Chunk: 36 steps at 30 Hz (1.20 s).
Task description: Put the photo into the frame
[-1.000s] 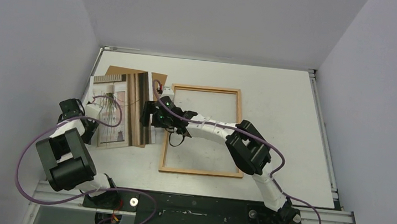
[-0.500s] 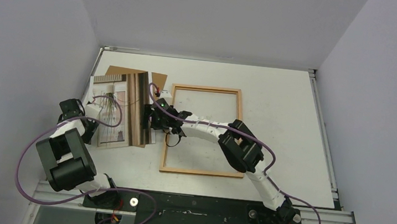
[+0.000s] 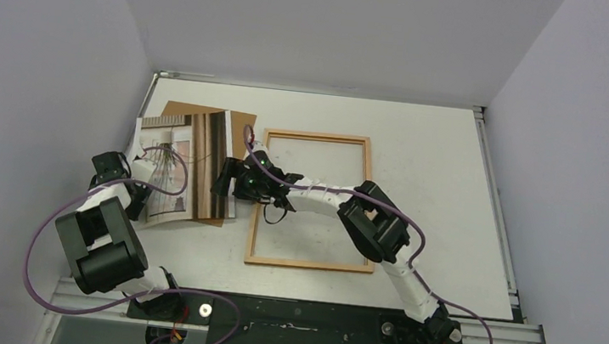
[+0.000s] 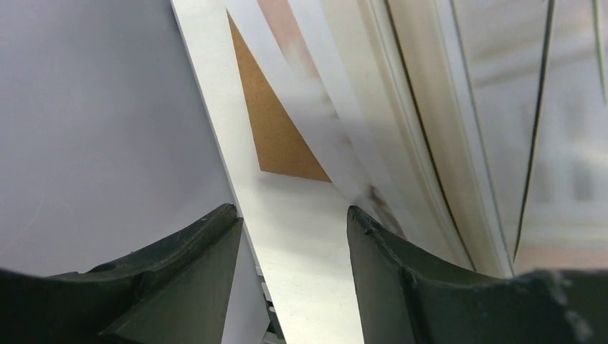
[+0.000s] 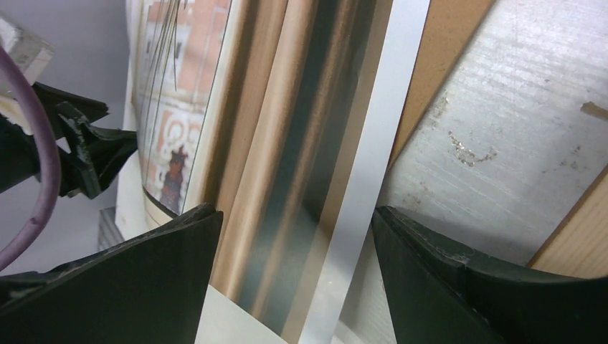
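Right gripper stretched leftward, left gripper tucked close; both agape at photo

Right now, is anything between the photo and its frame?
Nothing loose. The photo lies left of the frame, over a brown backing sheet; only the right end effector, open at the photo's right edge, and its arm across the frame's opening intervene.
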Each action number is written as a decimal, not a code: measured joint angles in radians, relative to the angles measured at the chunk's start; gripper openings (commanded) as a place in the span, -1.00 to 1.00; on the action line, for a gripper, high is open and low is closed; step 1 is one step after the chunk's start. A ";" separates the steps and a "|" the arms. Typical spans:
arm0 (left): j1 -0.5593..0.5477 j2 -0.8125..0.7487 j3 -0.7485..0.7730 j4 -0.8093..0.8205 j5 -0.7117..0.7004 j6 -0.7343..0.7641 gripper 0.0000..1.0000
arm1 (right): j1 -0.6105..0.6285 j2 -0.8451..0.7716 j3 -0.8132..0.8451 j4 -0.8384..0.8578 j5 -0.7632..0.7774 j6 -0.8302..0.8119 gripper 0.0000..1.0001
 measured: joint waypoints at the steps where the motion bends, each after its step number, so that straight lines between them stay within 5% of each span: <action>1: -0.001 0.000 0.000 0.000 0.000 0.000 0.10 | -0.005 -0.008 -0.019 0.022 -0.015 0.014 0.57; 17: -0.013 -0.001 -0.006 0.014 -0.002 0.000 0.10 | -0.023 -0.087 -0.224 0.267 -0.170 0.224 0.46; 26: -0.013 -0.001 -0.007 0.021 -0.001 0.000 0.10 | -0.026 -0.138 -0.239 0.285 -0.172 0.234 -0.28; 36: -0.013 -0.002 -0.007 0.019 0.002 0.000 0.11 | -0.026 -0.137 -0.180 0.187 -0.145 0.186 -0.66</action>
